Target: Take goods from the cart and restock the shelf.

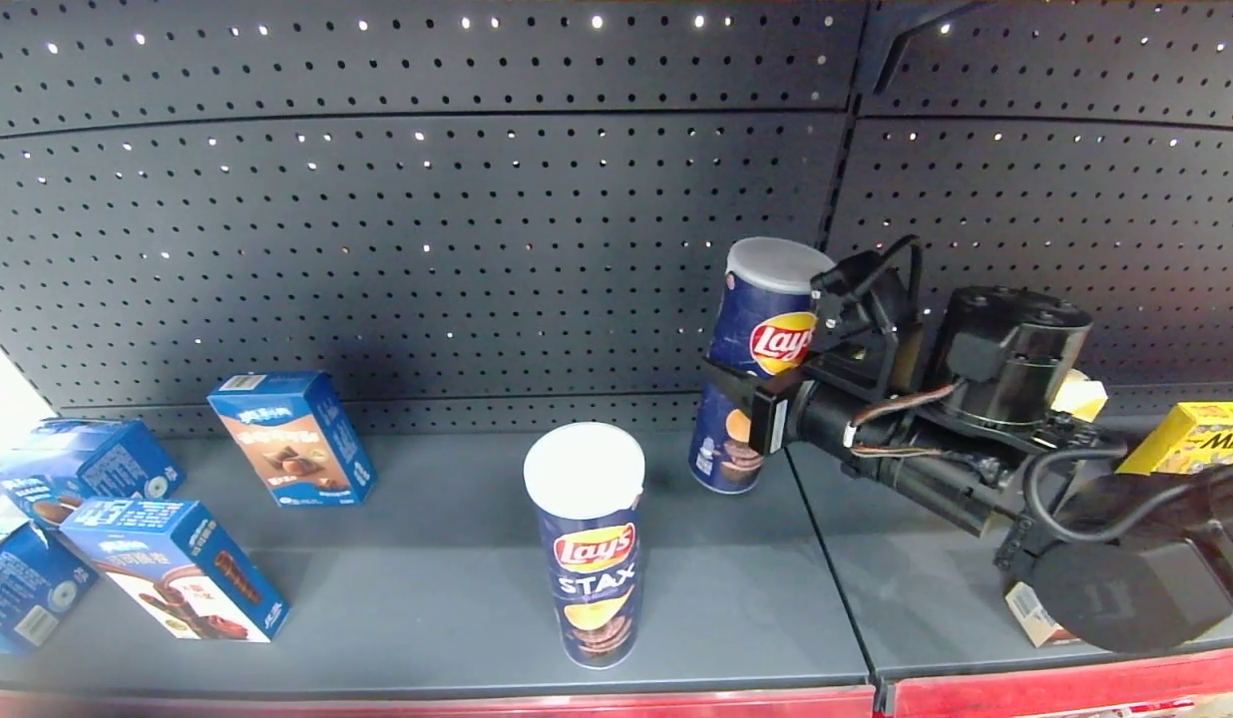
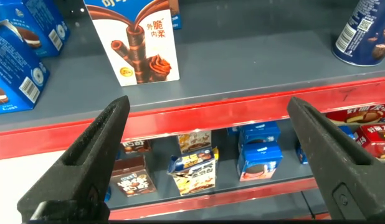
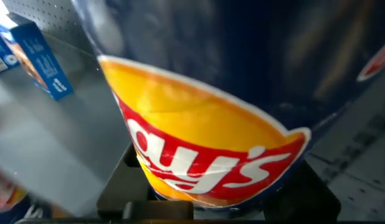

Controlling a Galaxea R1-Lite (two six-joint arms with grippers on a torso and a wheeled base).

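Observation:
A dark blue chips can with a white lid leans slightly near the back of the grey shelf; whether its base touches the shelf I cannot tell. My right gripper is shut on its middle from the right side. Close up, the same can shows in the right wrist view. A second, matching can stands upright near the shelf's front edge. My left gripper hangs open in front of the shelf's red edge, with nothing between its fingers.
Several blue cookie boxes stand at the shelf's left, one upright blue box further back. A chocolate-roll box stands near the front edge. A yellow box lies far right. The lower shelf holds more goods.

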